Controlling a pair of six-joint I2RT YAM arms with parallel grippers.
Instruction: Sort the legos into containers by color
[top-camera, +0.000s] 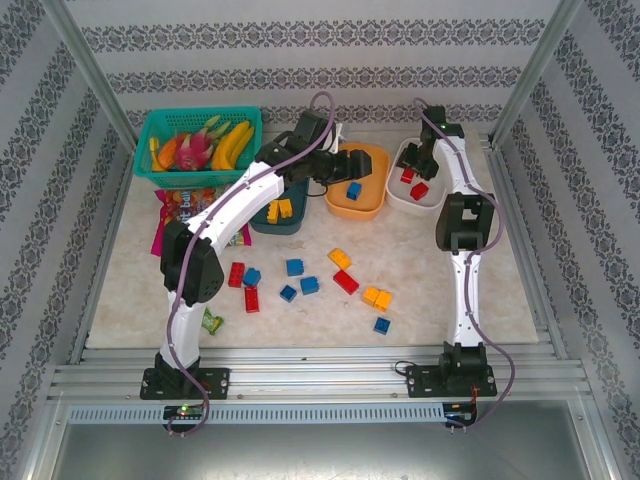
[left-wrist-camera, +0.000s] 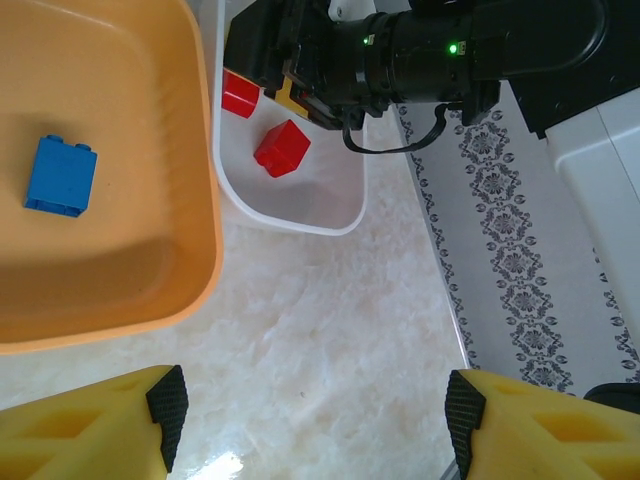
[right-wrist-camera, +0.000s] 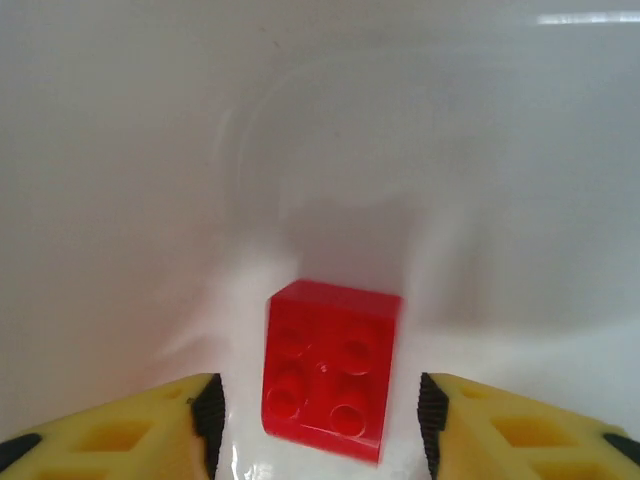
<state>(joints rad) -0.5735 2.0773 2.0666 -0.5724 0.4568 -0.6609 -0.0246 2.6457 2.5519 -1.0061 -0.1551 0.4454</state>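
A red brick (right-wrist-camera: 330, 375) lies on the smooth floor of a white tub (right-wrist-camera: 300, 130), its four studs facing the camera. The end effector (right-wrist-camera: 320, 425) stands spread around it, one yellow finger (right-wrist-camera: 120, 430) with a black pad on each side. A narrow gap separates each pad from the brick. The tub's curved far wall rises behind.

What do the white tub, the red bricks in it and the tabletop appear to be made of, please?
White tub: likely plastic, smooth, slightly glossy, with soft reflections on rounded walls. Red bricks: hard moulded plastic, glossy, with crisp round studs. Tabletop: cream marble look, cloudy veining, shiny glare; stone or laminate, hard to tell.
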